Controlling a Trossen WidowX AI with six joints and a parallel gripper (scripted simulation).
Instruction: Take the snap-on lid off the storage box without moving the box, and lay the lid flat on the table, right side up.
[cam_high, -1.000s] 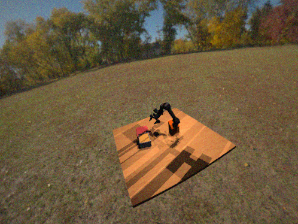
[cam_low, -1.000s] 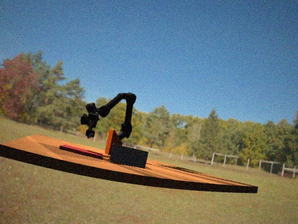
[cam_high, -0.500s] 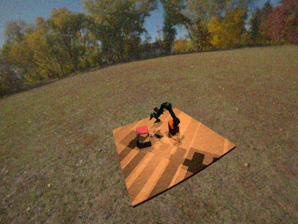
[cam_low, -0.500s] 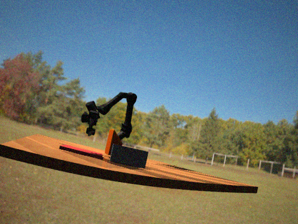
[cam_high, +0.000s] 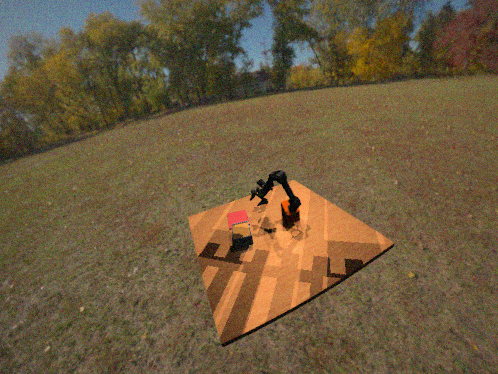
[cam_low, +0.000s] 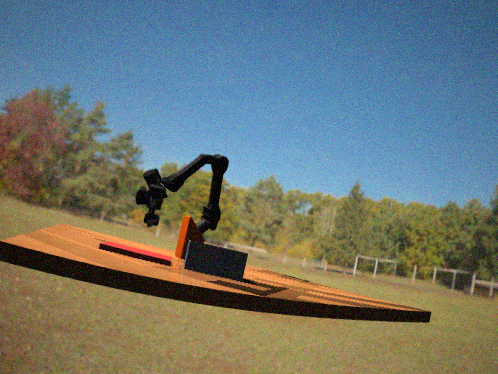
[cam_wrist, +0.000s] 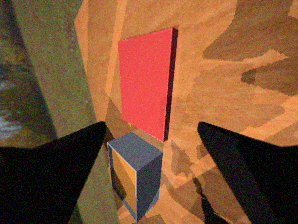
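Observation:
The red lid (cam_high: 238, 217) (cam_low: 135, 252) (cam_wrist: 145, 82) lies flat on the table, its plain red face up and its dark side edge showing. It lies beside the box; its underside is hidden. The dark grey-blue storage box (cam_high: 242, 242) (cam_low: 215, 260) (cam_wrist: 150, 182) stands on the table with no lid on it, its top open and its inside yellowish. My gripper (cam_high: 256, 199) (cam_low: 146, 209) (cam_wrist: 153, 125) is wide open and empty, raised above the table. In the wrist view its fingertips are on either side of the lid's near end and the box.
The wooden table (cam_high: 280, 270) (cam_low: 80, 260) carries patches of shadow. The arm's orange base block (cam_high: 290, 215) (cam_low: 184, 237) stands to the right of the lid and box in the top view. The lid and box are near the table's left edge there, with grass beyond.

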